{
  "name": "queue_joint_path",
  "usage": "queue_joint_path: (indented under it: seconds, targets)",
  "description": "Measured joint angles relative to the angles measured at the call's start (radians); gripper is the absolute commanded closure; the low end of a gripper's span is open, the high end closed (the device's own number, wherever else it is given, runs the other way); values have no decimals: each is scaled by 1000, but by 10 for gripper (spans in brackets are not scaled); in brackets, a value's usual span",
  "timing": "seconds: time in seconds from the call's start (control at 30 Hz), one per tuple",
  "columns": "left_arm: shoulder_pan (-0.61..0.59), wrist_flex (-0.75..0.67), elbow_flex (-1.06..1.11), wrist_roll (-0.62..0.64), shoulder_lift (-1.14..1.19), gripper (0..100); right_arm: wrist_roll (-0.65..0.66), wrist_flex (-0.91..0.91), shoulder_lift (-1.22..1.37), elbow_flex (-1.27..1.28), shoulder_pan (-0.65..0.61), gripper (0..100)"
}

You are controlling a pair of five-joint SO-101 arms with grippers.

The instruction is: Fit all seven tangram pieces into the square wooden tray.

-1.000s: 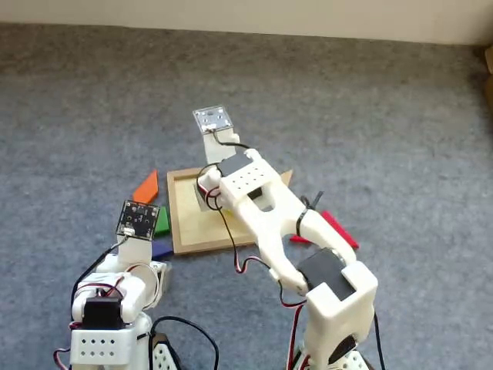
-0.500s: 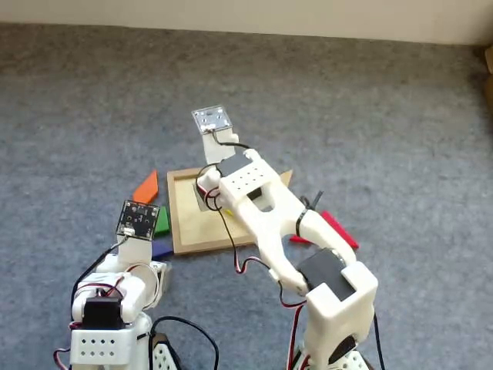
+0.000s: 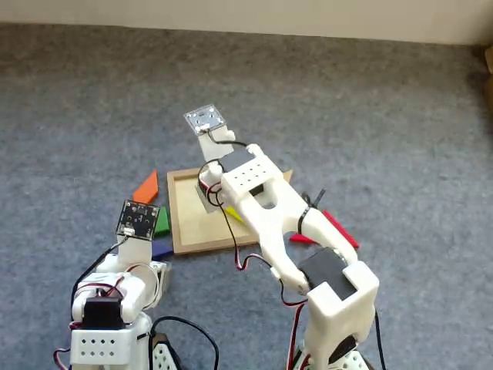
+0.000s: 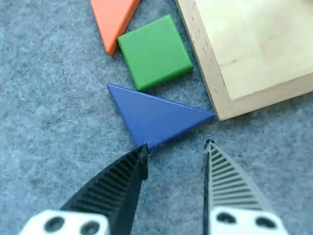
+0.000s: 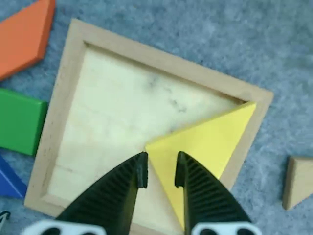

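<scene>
The square wooden tray (image 5: 161, 61) lies on grey carpet. A yellow triangle (image 5: 205, 142) lies in it, one corner resting up on the rim. My right gripper (image 5: 160, 169) hovers over the triangle's other corner, its fingers a little apart and open with nothing between them. In the high view the right arm (image 3: 262, 204) stretches over the tray (image 3: 176, 220). My left gripper (image 4: 175, 148) stands open just short of a blue triangle (image 4: 156, 117) near the tray's corner (image 4: 220, 105). A green square (image 4: 155, 51) and an orange parallelogram (image 4: 115, 17) lie beyond the blue triangle.
A red piece (image 3: 335, 227) lies on the carpet right of the tray, partly under the right arm. A tan wooden-coloured triangle (image 5: 298, 181) sits just outside the tray's far right corner (image 3: 286, 179). Open carpet surrounds everything.
The right arm has shifted slightly left over the tray, so a bit of the yellow triangle now shows beneath it. The left arm has kept still.
</scene>
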Motion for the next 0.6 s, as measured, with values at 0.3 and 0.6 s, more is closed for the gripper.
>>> queue_joint_path:
  seconds: [0.3,0.6]
  targets:
    - [0,0,0,0,0,815,9,-3,64,-9,21,925]
    - [0,0,0,0,0,815,11,92,69,-23,21,925]
